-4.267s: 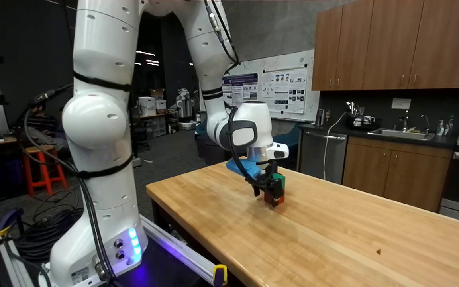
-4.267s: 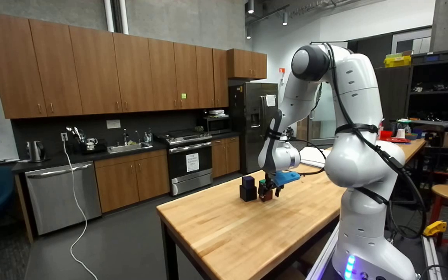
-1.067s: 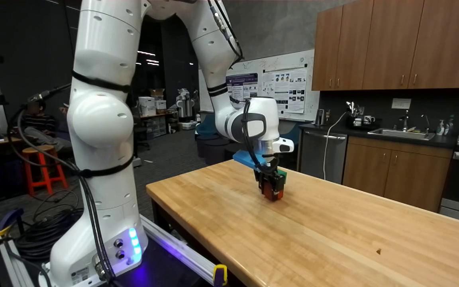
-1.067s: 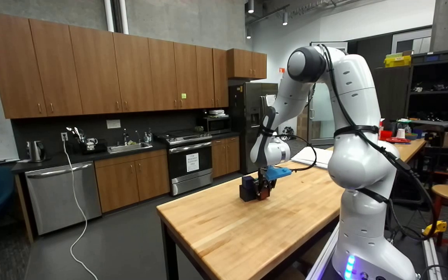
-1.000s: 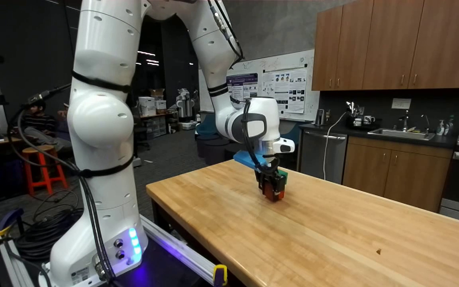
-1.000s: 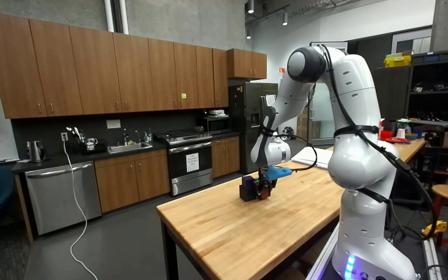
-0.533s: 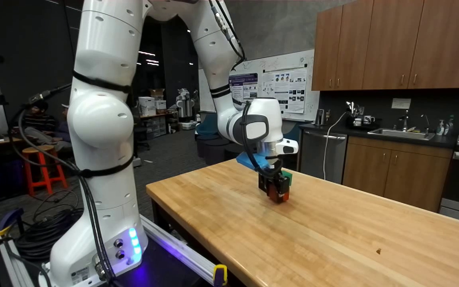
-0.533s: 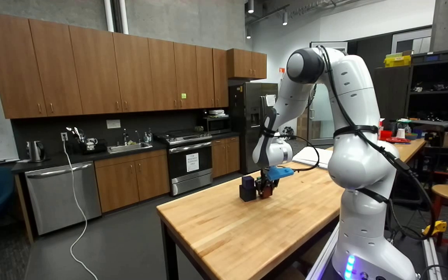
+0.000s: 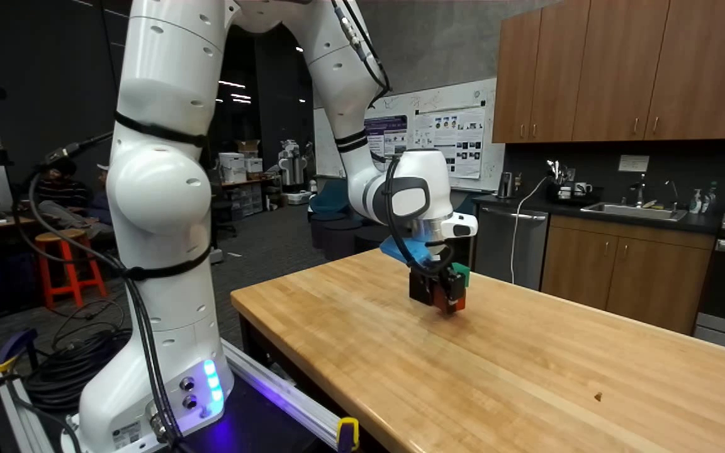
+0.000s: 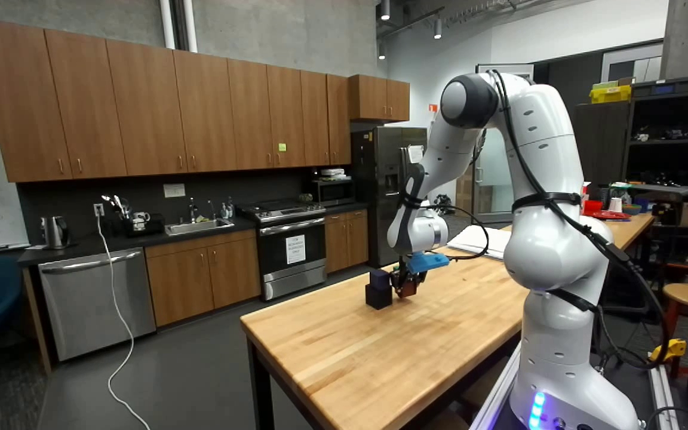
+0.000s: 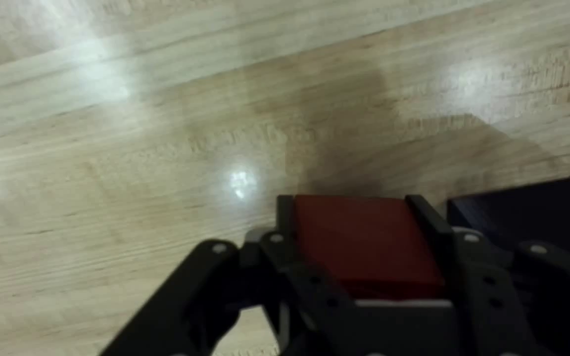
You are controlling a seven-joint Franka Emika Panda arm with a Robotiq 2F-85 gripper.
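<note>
While your gripper (image 11: 350, 205) clasps the red block (image 11: 366, 242), you have 2 others just beside it: a dark blue block (image 10: 380, 278) stacked on a black block (image 10: 378, 297).

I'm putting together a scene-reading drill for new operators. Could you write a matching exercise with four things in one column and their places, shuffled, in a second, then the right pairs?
Things
1. red block
2. dark blue cube
3. black cube
4. steel kettle

Places
A. directly beneath the dark blue cube
B. on the kitchen counter
C. gripped in the claw
D. on top of the black cube

Pairs: 1-C, 2-D, 3-A, 4-B
</note>
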